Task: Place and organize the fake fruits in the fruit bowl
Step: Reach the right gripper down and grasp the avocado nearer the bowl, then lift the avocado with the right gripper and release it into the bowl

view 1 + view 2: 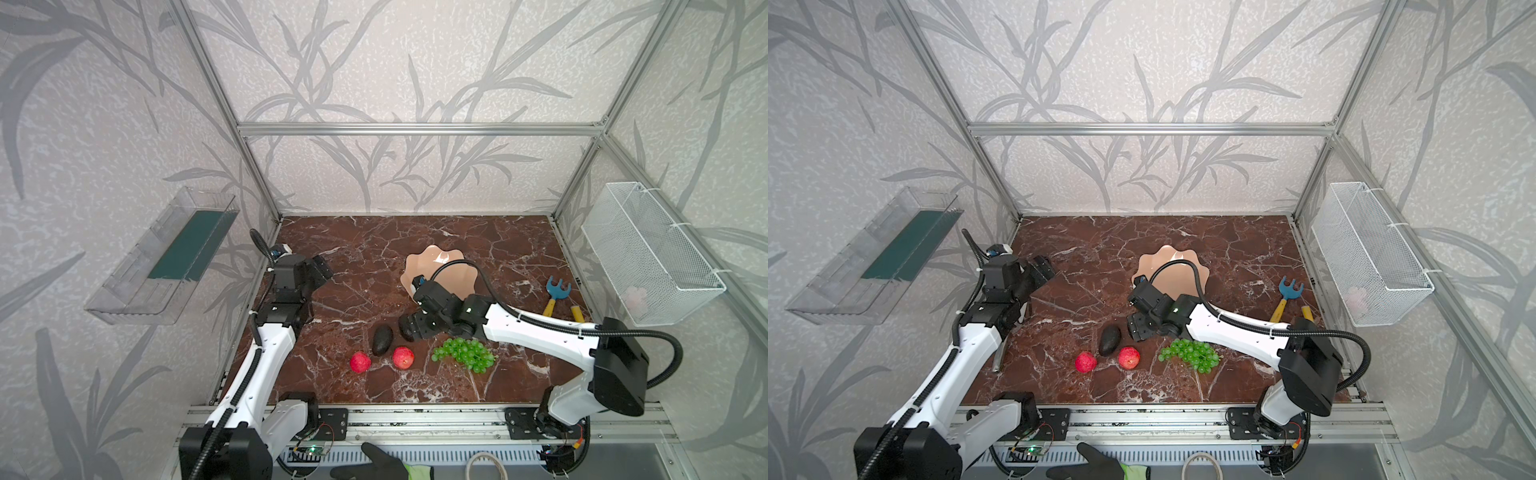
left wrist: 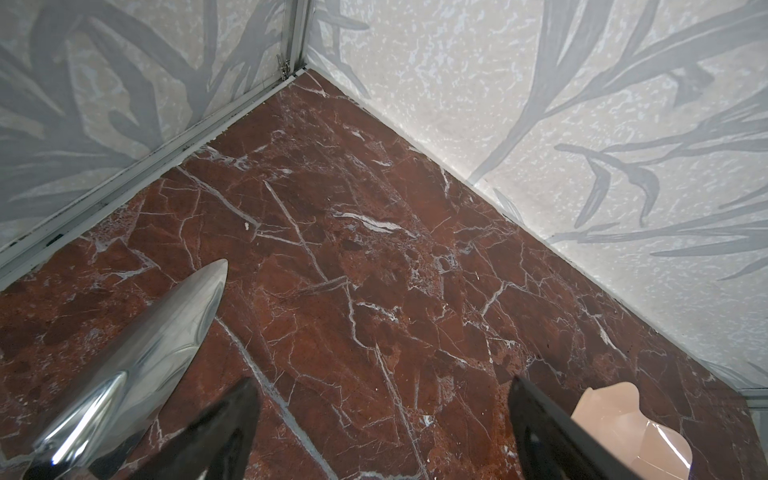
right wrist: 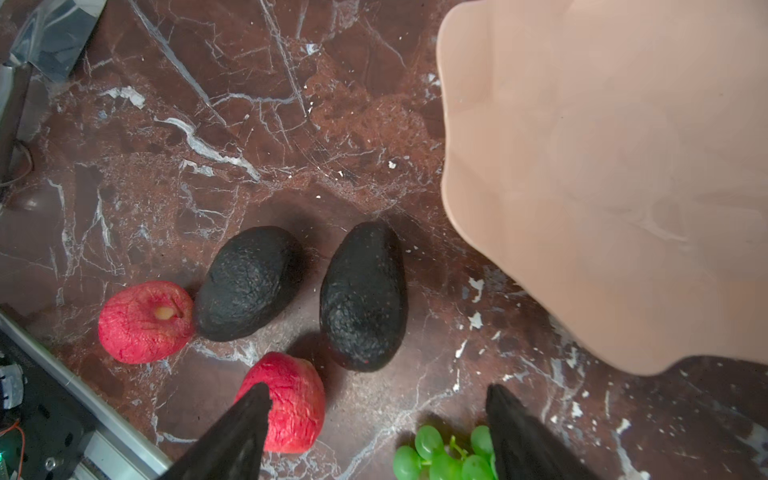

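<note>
Landmark for all places: fruit bowl point(image 1: 432, 257), peach-pink, scalloped rim, on the red marble desk point(image 1: 353, 266).

Front rail, farthest out on the near side of the bowl: a black-gloved hand point(image 1: 374, 459).

Near side of the bowl, well apart from it: apple A point(image 1: 360, 362) and apple B point(image 1: 403, 358), both on the desk; avocado A point(image 1: 382, 340) lies between them, a little closer to the bowl; in the right wrist view it touches apple A.

The grapes point(image 1: 464, 354) lie on the desk, near side of the bowl, beside apple B toward the right arm.

Avocado B point(image 3: 363, 297) lies on the desk between avocado A and the bowl, apart from both; in both top views it is mostly hidden under the right tool point(image 1: 409, 328).

Right tool: fingers point(image 3: 245, 432) spread, nothing between them; open, holding no fruit; avocado B lies just ahead of the fingertips; the tool sits just short of the bowl's near rim.

Beside the bowl toward the right arm: blue-and-yellow garden hand tools point(image 1: 557, 293) on the desk.

Left tool point(image 1: 322, 268): level with the bowl, well apart toward the left arm; jaws wide, empty, over bare desk; a shiny metal blade point(image 2: 166, 332) shows beside one finger in the left wrist view.

Side walls, outward of the bowl: clear tray point(image 1: 166, 257); white wire basket point(image 1: 652, 257).
</note>
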You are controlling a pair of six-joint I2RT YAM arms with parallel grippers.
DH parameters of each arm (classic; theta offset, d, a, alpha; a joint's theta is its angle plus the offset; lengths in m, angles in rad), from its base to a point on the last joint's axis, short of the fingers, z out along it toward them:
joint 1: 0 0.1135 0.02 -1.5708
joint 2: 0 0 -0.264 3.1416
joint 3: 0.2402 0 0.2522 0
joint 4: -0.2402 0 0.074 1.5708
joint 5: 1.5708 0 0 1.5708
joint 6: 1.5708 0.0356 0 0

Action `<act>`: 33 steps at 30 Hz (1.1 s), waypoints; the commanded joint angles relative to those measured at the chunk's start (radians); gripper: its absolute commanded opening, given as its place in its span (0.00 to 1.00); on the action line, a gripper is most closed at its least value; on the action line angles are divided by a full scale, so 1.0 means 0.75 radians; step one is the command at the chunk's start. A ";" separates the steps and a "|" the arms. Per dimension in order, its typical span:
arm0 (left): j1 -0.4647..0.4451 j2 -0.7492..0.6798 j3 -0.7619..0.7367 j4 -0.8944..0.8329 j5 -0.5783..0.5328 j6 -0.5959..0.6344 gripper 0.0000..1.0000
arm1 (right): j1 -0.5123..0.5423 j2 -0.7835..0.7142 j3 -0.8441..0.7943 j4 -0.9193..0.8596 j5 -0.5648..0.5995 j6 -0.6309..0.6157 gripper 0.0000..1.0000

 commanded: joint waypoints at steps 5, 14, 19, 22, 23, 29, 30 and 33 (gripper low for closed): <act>0.009 -0.025 0.003 -0.028 -0.007 -0.020 0.95 | 0.016 0.196 0.084 0.047 0.002 0.061 0.79; 0.008 -0.037 -0.005 -0.023 -0.007 -0.021 0.95 | 0.027 0.345 0.107 0.107 0.040 0.084 0.65; 0.008 -0.042 -0.010 -0.018 -0.008 -0.020 0.95 | 0.026 0.282 0.102 0.114 0.077 0.053 0.53; 0.009 -0.045 -0.012 -0.018 -0.011 -0.020 0.95 | 0.027 0.198 0.123 0.079 0.080 0.013 0.51; 0.009 -0.046 -0.012 -0.018 -0.012 -0.022 0.95 | 0.026 0.171 0.133 0.061 0.071 0.001 0.51; 0.009 -0.052 -0.015 -0.016 -0.014 -0.022 0.95 | 0.026 -0.042 0.130 0.046 0.122 -0.062 0.51; 0.009 -0.052 -0.016 -0.016 -0.014 -0.024 0.95 | 0.019 -0.067 0.131 0.033 0.137 -0.079 0.51; 0.008 -0.055 -0.020 -0.016 -0.015 -0.028 0.95 | -0.065 -0.108 0.130 0.024 0.150 -0.124 0.51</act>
